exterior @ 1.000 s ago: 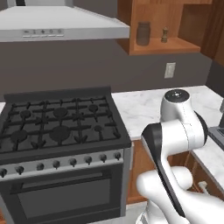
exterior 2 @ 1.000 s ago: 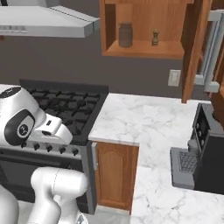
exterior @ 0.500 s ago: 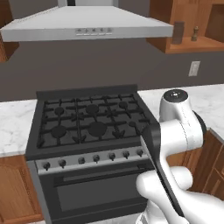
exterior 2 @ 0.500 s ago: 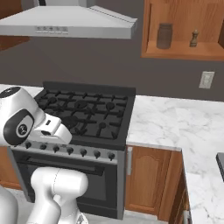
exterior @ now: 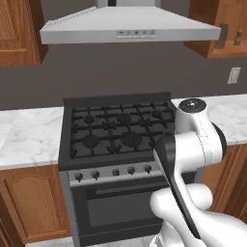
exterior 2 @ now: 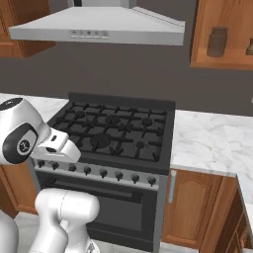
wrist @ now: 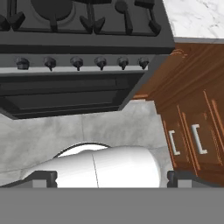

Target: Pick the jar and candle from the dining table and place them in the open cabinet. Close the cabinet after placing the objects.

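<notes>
Both base views have swung leftward since a second ago: the stove point(exterior: 118, 132), then at the left of the left base view, now sits centred under the range hood point(exterior: 128, 26), and the coffee machine seen earlier in the right base view is gone from frame. This is camera travel with the base, not movement of the objects.

Open cabinet point(exterior 2: 225, 54) sits at the upper right of the right base view. The jar point(exterior 2: 217, 42) stands upright on its shelf; a small dark figure point(exterior 2: 250, 47) stands well apart to its right, cut by the frame edge. In the left base view the same shelf shows at the top right corner, with the jar point(exterior: 221, 36) and the figure point(exterior: 238, 37) near each other. No candle or dining table can be made out.

Marble counter point(exterior 2: 212, 143) flanks the stove on both sides, over brown wooden cupboards point(exterior 2: 190, 207).

Hand view looks down at the stove front: knobs point(wrist: 76, 62) in a row, oven door below, grey floor, wooden drawers point(wrist: 192, 131) at right. Gripper point(wrist: 111, 178): the two fingertips point(wrist: 43, 178) stand far apart at the bottom corners, spread wide, nothing between them.
</notes>
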Controlling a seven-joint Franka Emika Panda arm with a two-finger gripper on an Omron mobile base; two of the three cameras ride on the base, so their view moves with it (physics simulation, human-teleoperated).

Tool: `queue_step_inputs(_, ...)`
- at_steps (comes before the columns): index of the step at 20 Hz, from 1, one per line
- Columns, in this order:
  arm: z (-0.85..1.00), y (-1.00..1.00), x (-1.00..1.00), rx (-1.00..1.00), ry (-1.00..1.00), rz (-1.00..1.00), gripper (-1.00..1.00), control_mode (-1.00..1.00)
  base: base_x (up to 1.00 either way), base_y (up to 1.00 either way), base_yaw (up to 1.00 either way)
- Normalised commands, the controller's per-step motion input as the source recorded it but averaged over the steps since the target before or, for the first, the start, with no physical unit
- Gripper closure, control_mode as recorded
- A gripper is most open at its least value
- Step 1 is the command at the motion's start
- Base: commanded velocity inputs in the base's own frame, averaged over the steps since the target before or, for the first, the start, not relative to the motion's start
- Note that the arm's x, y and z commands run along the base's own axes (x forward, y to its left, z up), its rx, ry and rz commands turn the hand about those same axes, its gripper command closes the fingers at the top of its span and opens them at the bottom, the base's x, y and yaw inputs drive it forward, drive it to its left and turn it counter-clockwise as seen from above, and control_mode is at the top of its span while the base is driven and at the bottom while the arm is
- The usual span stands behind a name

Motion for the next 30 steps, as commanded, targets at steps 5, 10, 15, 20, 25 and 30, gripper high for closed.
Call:
queue_step_inputs(5, 0.00, 0.00, 0.00, 0.00, 0.00, 0.00, -1.00, 1.00, -0.07, 0.33, 0.21)
queue_step_inputs(10, 0.00, 0.00, 0.00, 0.00, 0.00, 0.00, -1.00, 1.00, -0.12, 0.30, 0.22)
queue_step_inputs(15, 0.00, 0.00, 0.00, 0.00, 0.00, 0.00, -1.00, 1.00, -0.13, 0.30, 0.22)
queue_step_inputs(20, 0.00, 0.00, 0.00, 0.00, 0.00, 0.00, -1.00, 1.00, -0.12, 0.30, 0.22)
queue_step_inputs(25, 0.00, 0.00, 0.00, 0.00, 0.00, 0.00, -1.00, 1.00, -0.14, 0.28, 0.24)
queue_step_inputs(30, 0.00, 0.00, 0.00, 0.00, 0.00, 0.00, -1.00, 1.00, -0.16, 0.30, 0.25)
